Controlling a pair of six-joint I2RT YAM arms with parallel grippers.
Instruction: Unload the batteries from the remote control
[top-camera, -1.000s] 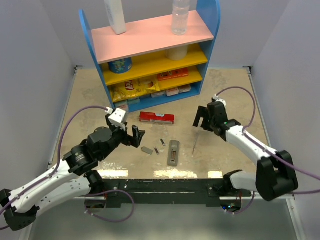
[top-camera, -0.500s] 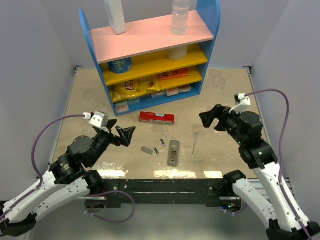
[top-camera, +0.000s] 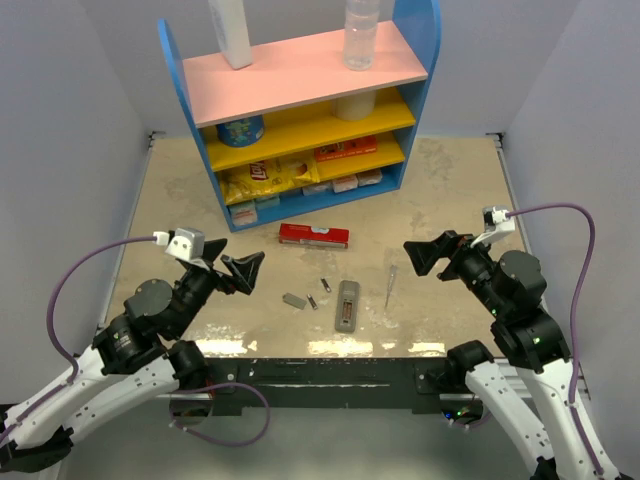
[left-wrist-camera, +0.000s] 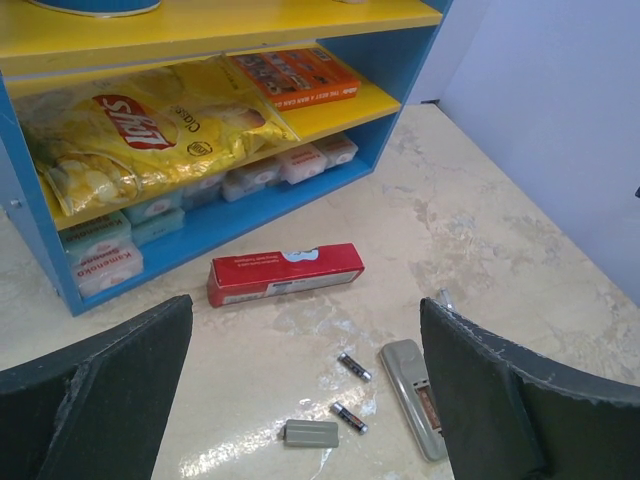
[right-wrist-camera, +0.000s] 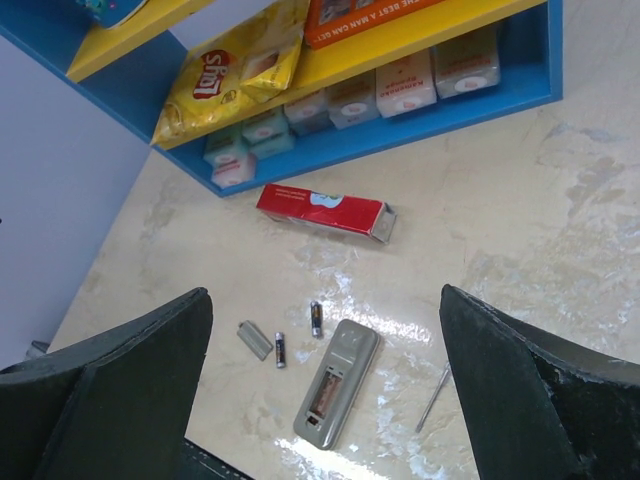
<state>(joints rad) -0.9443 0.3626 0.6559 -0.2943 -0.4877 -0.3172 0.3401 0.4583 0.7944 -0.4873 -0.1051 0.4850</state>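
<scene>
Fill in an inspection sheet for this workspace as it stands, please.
Surface: beige marbled table, glare near front edge.
Job's things: remote control lies compartment-up and open; two batteries loose beside it.
Clutter: grey cover, red box, thin stick.
Grippers: left gripper and right gripper open, empty, above the table.
Cables: purple cables arch from both wrists.
Surroundings: blue shelf unit holding snacks and bottles; pale walls.

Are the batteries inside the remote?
No, two batteries lie loose on the table beside the remote control, and its open compartment looks empty.
</scene>
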